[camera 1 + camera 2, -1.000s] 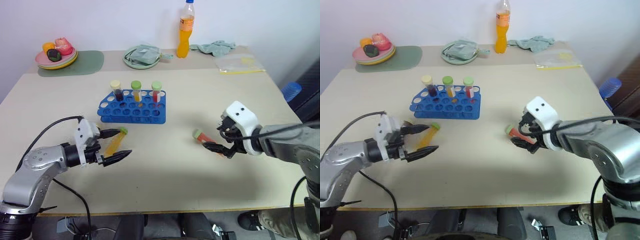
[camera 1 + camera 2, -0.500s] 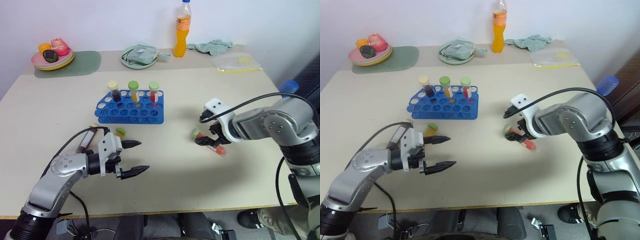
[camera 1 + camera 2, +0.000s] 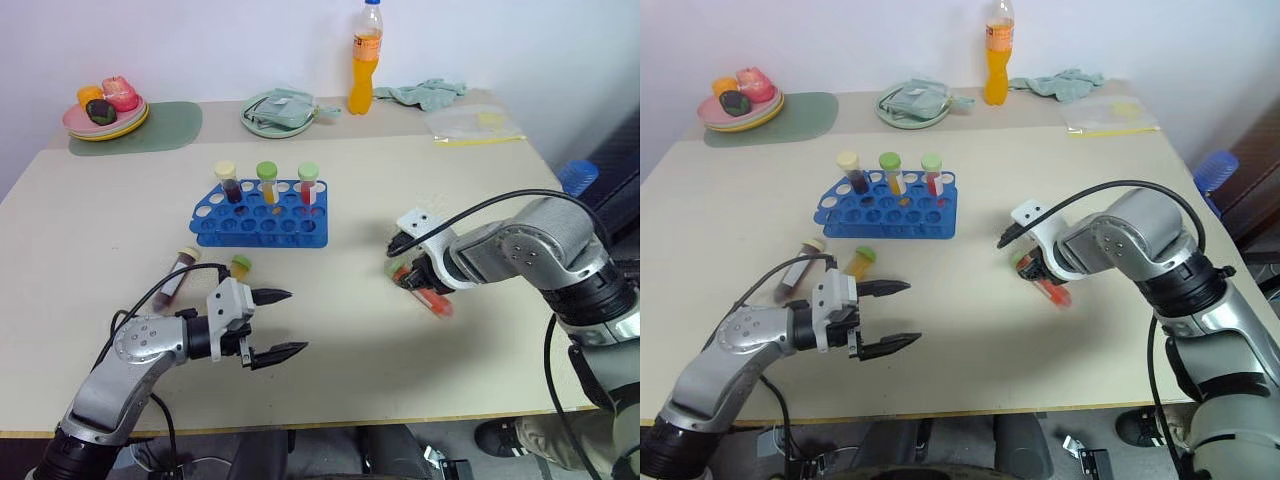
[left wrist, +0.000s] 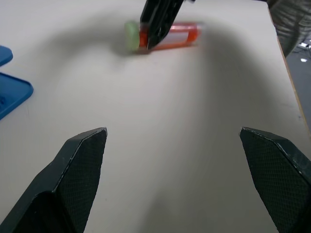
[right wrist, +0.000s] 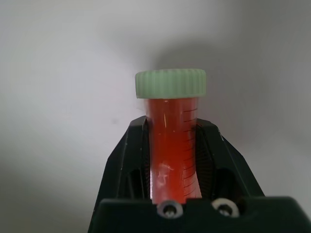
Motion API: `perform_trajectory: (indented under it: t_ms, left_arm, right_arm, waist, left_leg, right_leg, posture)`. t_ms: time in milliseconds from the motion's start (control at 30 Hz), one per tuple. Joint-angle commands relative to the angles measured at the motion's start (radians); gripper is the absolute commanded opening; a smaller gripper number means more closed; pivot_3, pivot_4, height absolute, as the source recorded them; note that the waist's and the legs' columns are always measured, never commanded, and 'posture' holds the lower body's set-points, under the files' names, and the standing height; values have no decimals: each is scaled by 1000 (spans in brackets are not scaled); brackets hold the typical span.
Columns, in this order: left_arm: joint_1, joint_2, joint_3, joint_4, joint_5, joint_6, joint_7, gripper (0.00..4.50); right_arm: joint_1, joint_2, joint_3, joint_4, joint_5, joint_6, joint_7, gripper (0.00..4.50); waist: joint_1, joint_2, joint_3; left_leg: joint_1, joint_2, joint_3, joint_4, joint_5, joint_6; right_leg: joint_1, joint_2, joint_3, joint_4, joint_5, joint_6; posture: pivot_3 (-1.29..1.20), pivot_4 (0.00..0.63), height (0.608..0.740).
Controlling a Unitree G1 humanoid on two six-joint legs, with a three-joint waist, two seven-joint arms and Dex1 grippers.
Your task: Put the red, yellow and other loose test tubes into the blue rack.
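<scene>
While the right gripper [image 5: 171,145] clamps the red tube [image 5: 171,155] on the tabletop [image 3: 340,360], the left gripper [image 3: 283,323] hangs with fingers apart near the yellow tube [image 3: 239,267].

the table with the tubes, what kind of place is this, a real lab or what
Probably a robot demo or practice setup in a plain room, not a working lab. The beige table carries a blue rack of capped tubes, but also a plate of toy-like food, an orange drink bottle and a crumpled cloth.
</scene>
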Motion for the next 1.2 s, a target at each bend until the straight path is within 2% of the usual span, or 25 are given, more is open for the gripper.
perform_trajectory:
  t_ms: [33, 133, 300, 367, 467, 567, 767, 1200]
  left_arm:
    - [5, 2, 43, -6, -3, 1, 34, 4500]
    - [5, -11, 105, 38, -13, -1, 84, 4500]
    - [-30, -69, 211, 114, -51, 5, 168, 4500]
    - [-47, -73, 258, 174, -35, -26, 193, 4500]
    - [-54, -55, 286, 208, -18, -49, 189, 4500]
    - [-48, -42, 305, 210, -20, -50, 189, 4500]
    - [-37, -43, 310, 147, -32, -9, 224, 4500]
    - [-10, -39, 320, 162, -38, -16, 203, 4500]
  right_arm:
    - [27, 14, -100, -236, -34, -177, 85, 769]
    - [126, 163, -193, -253, -132, -520, 136, 769]
    - [179, 462, -284, -98, -217, -800, 106, 769]
    - [174, 583, -242, 36, -341, -1009, 115, 769]
    - [154, 686, -197, 230, -513, -1240, 125, 769]
    - [144, 744, -191, 365, -586, -1381, 169, 769]
    - [119, 821, -208, 570, -670, -1539, 209, 769]
    - [168, 855, -217, 676, -766, -1623, 242, 769]
  waist:
    - [0, 0, 0]
    - [-1, -1, -1]
    - [1, -1, 0]
    - [0, -1, -1]
    - [-9, -1, 0]
    - [-16, -1, 0]
    - [-27, 0, 0]
    - [-26, 0, 0]
  left_leg:
    - [0, 0, 0, 0, 0, 0]
    - [0, 0, 0, 1, 0, 0]
    - [1, 0, 0, 1, 0, 0]
    - [1, 0, 0, 2, 0, 0]
    - [1, 0, 0, 0, 1, -2]
    - [1, 0, 0, 0, 1, -3]
    - [1, 1, -1, -2, 2, -4]
    - [1, 1, -1, -2, 2, -4]
  right_leg:
    - [0, 0, 0, 0, 0, 0]
    - [1, 1, 0, 0, 0, 0]
    - [1, 1, 0, 2, 0, 0]
    - [1, 1, 0, 2, 0, 0]
    - [-1, 2, 0, 3, 0, 0]
    - [-1, 1, 0, 3, 0, 0]
    - [-3, 2, 1, 4, 0, 0]
    - [-4, 1, 2, 4, 0, 0]
  posture:
    - [0, 150, 740]
    - [0, 150, 740]
    - [0, 150, 740]
    - [0, 150, 740]
    - [0, 150, 740]
    - [0, 150, 740]
    - [0, 150, 740]
    - [0, 150, 740]
